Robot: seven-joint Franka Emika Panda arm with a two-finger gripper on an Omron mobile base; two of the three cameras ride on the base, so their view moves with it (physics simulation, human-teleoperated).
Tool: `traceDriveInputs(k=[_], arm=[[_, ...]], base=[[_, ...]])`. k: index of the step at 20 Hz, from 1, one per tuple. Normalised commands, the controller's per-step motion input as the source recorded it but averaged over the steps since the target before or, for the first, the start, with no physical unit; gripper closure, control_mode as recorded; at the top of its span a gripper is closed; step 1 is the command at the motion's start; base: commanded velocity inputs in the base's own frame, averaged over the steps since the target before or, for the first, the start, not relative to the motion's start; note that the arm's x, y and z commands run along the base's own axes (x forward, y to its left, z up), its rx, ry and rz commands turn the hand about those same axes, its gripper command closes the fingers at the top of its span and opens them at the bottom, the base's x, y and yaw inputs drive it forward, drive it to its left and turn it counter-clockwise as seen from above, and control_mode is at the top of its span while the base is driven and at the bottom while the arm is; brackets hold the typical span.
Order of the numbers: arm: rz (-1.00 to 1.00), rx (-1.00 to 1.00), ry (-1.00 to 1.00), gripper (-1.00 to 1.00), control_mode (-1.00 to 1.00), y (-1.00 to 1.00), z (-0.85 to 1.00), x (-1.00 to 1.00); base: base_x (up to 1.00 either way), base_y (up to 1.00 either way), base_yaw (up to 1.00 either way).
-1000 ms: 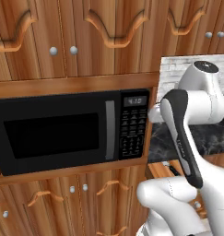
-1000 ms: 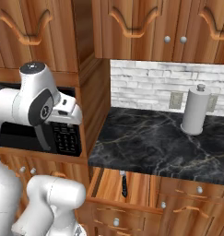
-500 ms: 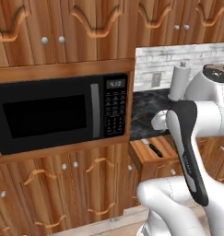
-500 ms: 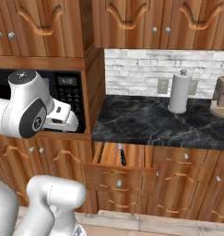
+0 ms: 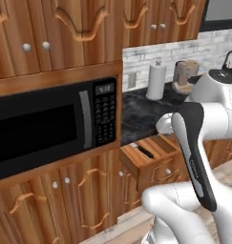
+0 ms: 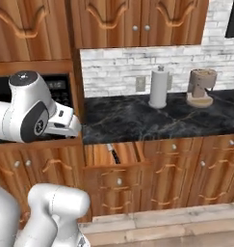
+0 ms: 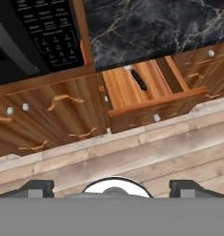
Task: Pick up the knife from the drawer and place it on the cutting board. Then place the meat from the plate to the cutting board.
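Hand view: pincer (image 7: 111, 186) spread wide, empty, hanging well above the floor. Far ahead, open drawer (image 7: 152, 103) holding knife (image 7: 138, 78), black handle toward its front. Risks: clipping the drawer front or worktop (image 7: 150, 25) edge while descending, or nudging the slim handle aside.

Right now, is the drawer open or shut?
Open: the drawer juts out under the counter, its floor and the knife exposed.
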Motion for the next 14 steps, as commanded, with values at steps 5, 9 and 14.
traceDriveInputs(k=[5,9,14], arm=[[0.0,0.0,0.0,-1.0,1.0,0.0,0.0,0.0],[0.0,0.0,0.0,-1.0,1.0,0.0,0.0,0.0],[0.0,0.0,0.0,-1.0,1.0,0.0,0.0,0.0]], base=[[-0.01,0.69,-0.72],[-0.01,0.82,-0.56],[0.07,0.82,-0.44]])
